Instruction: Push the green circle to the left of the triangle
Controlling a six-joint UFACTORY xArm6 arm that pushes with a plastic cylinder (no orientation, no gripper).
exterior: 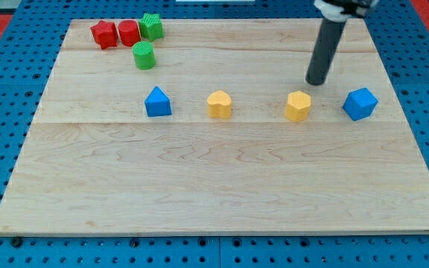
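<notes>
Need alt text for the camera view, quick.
My tip rests near the view's top right, just above the yellow hexagon, far from the green circle, which sits above the blue triangle.

Arm enters from view's top right, only lowest part showing. White and black collar at top edge, dark straight rod hanging from it. Rod leans slightly, upper end toward view's right, lower end toward view's left. My tip (pixel 317 82) down at surface level, in upper right part of view. Rest of arm out of frame.
</notes>
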